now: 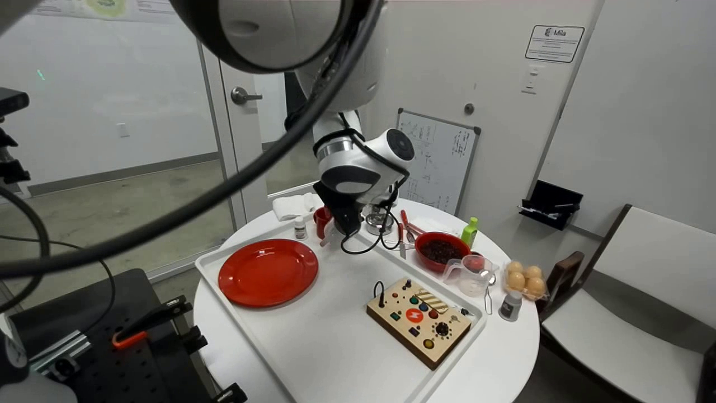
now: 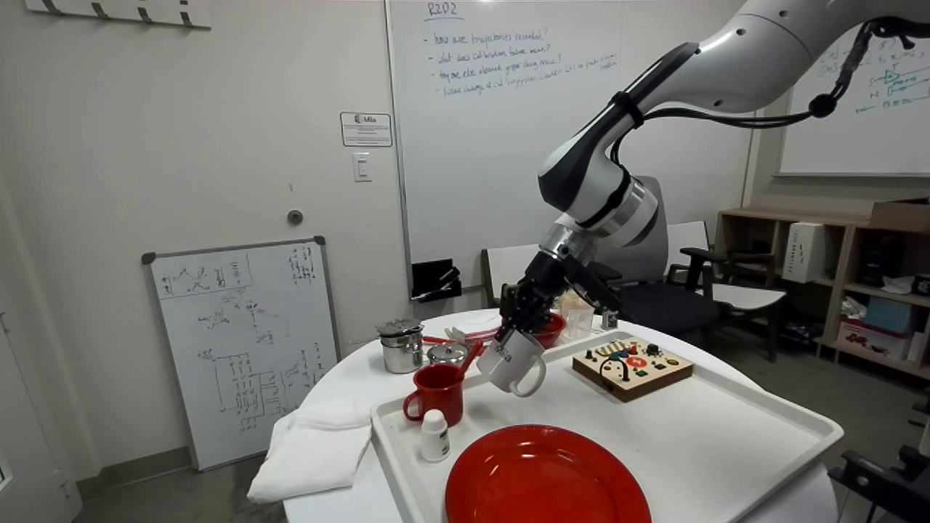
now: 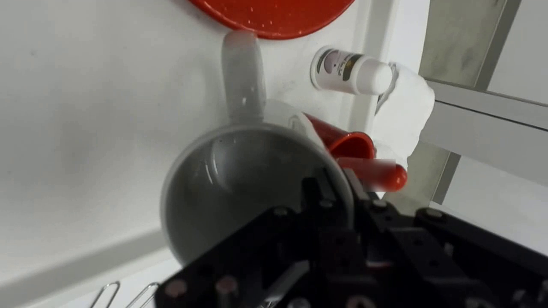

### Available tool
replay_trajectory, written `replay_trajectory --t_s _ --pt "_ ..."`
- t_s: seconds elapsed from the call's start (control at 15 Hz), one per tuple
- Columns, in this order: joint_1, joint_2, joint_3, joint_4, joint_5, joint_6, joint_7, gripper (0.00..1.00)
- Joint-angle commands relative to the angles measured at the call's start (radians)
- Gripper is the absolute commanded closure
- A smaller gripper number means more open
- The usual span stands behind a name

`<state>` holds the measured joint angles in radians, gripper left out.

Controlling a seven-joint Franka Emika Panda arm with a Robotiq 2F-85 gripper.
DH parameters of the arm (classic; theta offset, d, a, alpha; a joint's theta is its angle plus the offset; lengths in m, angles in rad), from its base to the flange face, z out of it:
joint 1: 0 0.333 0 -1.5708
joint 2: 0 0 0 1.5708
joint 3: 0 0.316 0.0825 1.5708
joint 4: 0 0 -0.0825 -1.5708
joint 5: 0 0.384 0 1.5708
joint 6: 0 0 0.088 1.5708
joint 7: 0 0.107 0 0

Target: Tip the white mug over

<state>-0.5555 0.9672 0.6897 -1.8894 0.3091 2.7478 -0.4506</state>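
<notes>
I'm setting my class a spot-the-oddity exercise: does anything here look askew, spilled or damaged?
Yes: near the red mug, the white mug is held tilted by the gripper at its rim, rather than standing upright. That looks deliberate, given the tipping task. It hangs clear of the tray. No spill or damage shows.

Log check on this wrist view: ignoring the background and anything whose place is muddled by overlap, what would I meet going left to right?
Wire loops at the lower edge, white mug, white bottle, white cloth.
</notes>
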Motion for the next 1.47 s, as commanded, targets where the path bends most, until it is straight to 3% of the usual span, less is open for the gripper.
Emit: replay_trajectory --t_s 0.0,0.13,0.2,0.73,1.4 --pt "0.007 0.007 -0.009 0.010 0.015 -0.011 -0.015 0.91" --pt "0.010 0.013 -0.008 0.014 0.015 -0.012 -0.016 0.91" --pt "0.012 0.020 -0.001 0.028 0.008 -0.030 -0.028 0.98" --pt "0.108 0.107 -0.108 0.198 0.020 -0.180 -0.004 0.98" --pt "0.147 0.194 -0.177 0.380 0.089 -0.320 -0.026 0.98"
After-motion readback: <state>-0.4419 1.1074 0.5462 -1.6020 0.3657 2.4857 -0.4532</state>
